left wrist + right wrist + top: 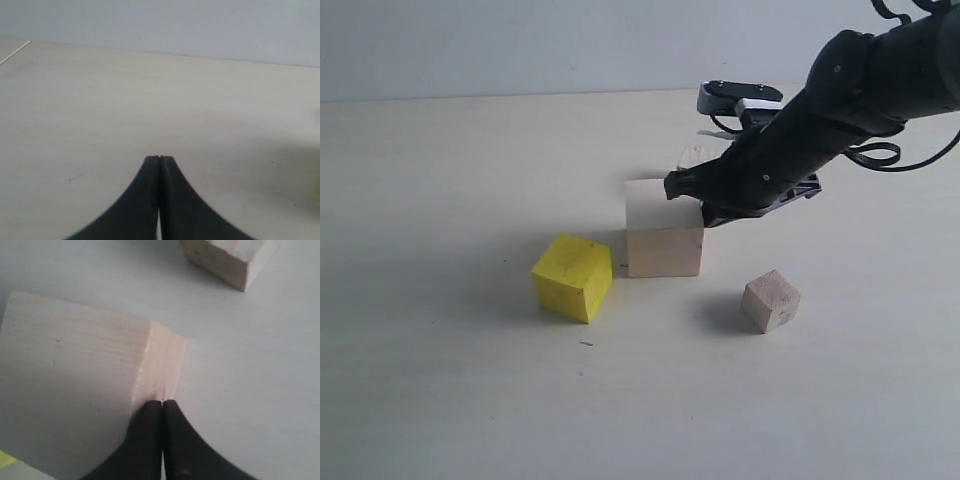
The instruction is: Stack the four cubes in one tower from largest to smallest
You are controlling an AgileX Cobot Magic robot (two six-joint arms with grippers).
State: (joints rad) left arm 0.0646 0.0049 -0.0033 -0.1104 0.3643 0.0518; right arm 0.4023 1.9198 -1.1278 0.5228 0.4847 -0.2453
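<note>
The right arm (840,95) slanted down from the upper right, with the empty right claw (162,402) pressed together at the top edge of the large pale wooden cube (664,240) on the counter (440,380). The bright yellow cube (573,276) sat just beside it. The left claw (159,159) was also pressed together.

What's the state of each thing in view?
Big cube: on table, top bare.
Yellow cube: unstacked, beside big cube.
Near small cube: unstacked, alone.
Far small cube: behind big cube, partly hidden.
Right pincer: shut, empty, by big cube.
Left pincer: shut, empty.
</note>
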